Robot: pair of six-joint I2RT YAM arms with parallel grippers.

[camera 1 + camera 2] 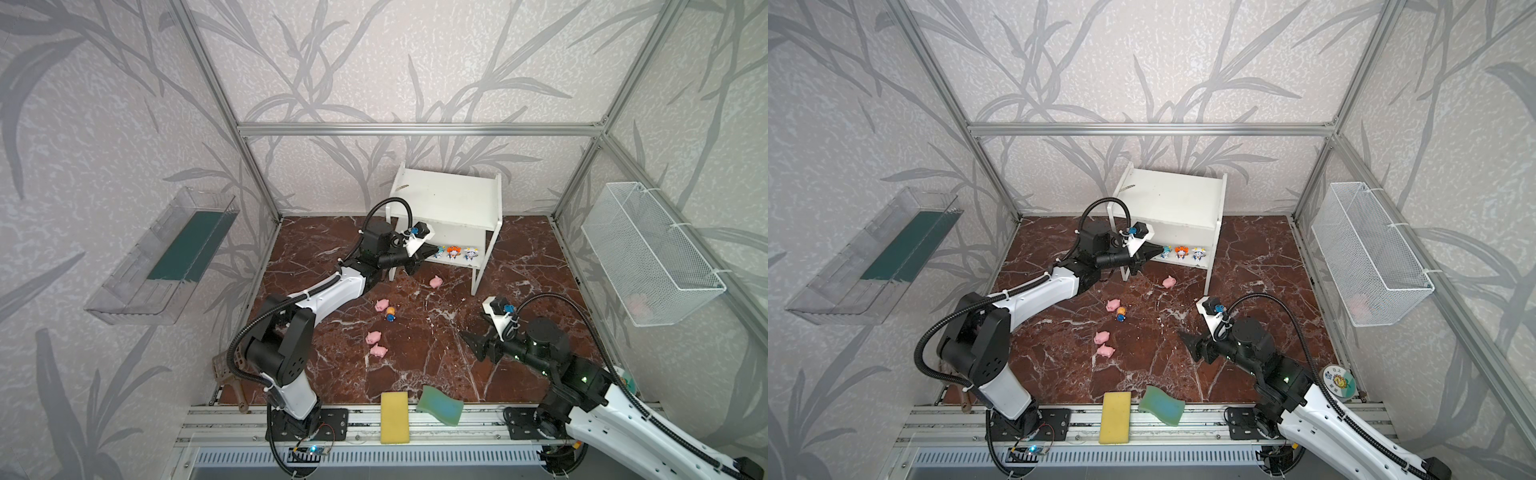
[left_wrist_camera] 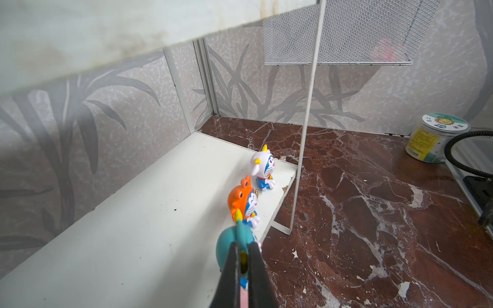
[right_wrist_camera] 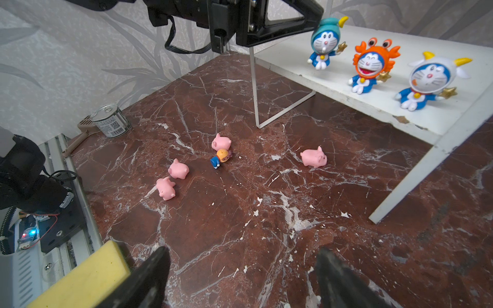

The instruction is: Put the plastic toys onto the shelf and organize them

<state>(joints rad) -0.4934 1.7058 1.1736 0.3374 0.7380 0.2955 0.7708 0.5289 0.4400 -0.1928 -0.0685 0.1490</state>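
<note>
Left claw (image 2: pixel 243 246) clamps the teal-hooded figurine (image 3: pixel 326 40) at the lower board of the shelf (image 1: pixel 446 199), beside the orange-hooded figurine (image 3: pixel 369 62). Right claw (image 3: pixel 241 253) hangs spread wide, empty, above the tabletop (image 3: pixel 240 213).

Little here can be read. A small tin can (image 3: pixel 110 121) stands by the left edge of the desk (image 3: pixel 240 226), near its front corner. Its white label (image 3: pixel 113 126) carries a QR code and a barcode, and the print around them is too small to make out. A round jar (image 2: pixel 437 138) sits at the desk's front right corner. Its lid (image 1: pixel 1339 382) is printed with a cartoon sun face ringed by a few Chinese characters, too blurred to read with certainty. The jar's side bears a yellow label (image 2: pixel 421 140) of dense fine print, also illegible.
</note>
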